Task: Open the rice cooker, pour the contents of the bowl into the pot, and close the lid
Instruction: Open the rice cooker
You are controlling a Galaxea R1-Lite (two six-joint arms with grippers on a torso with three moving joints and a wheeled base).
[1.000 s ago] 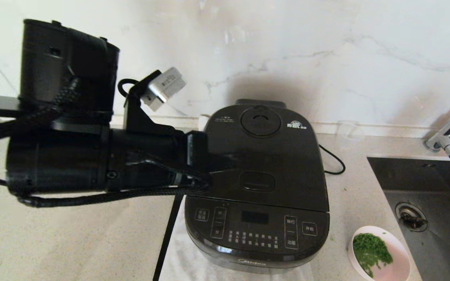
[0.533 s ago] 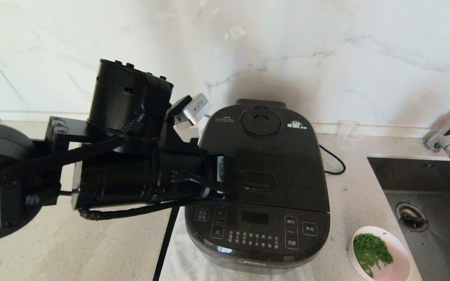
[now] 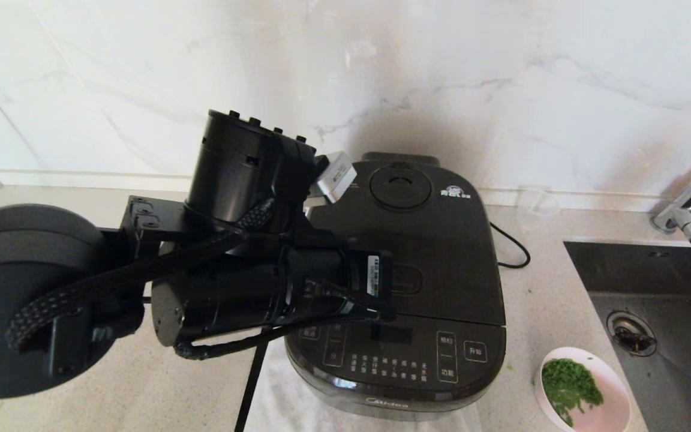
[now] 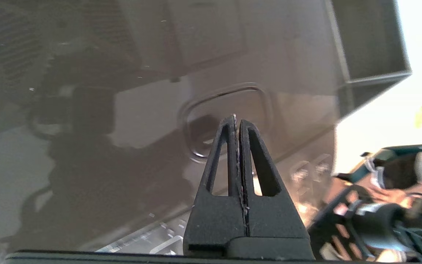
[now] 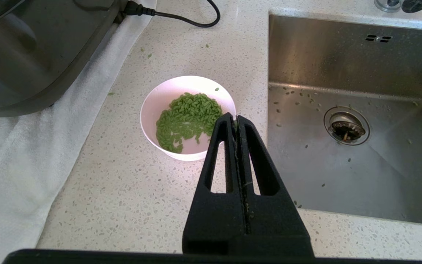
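Observation:
The glossy black rice cooker (image 3: 405, 354) stands mid-counter with its lid (image 3: 447, 240) down, so the pot is hidden. My left arm (image 3: 249, 288) reaches across the lid from the left. In the left wrist view my left gripper (image 4: 236, 119) is shut, its tips just over the rectangular latch button (image 4: 225, 102); contact cannot be judged. The pale pink bowl (image 3: 612, 402) holding green bits (image 3: 568, 389) sits on the counter to the right of the cooker. My right gripper (image 5: 234, 118) is shut and empty, hovering above the counter beside the bowl (image 5: 159, 106) and its green bits (image 5: 187, 117).
A steel sink (image 3: 651, 288) with a drain lies right of the bowl, under a faucet (image 3: 690, 219). A white cloth (image 3: 273, 396) lies under the cooker. Its power cord (image 3: 510, 249) loops out on the right, near a clear cup (image 3: 534, 204). A marble wall closes the back.
My left arm has swung rightward and lower over the cooker, bringing its shut gripper onto the latch button area. The lid, bowl and right gripper have stayed put.

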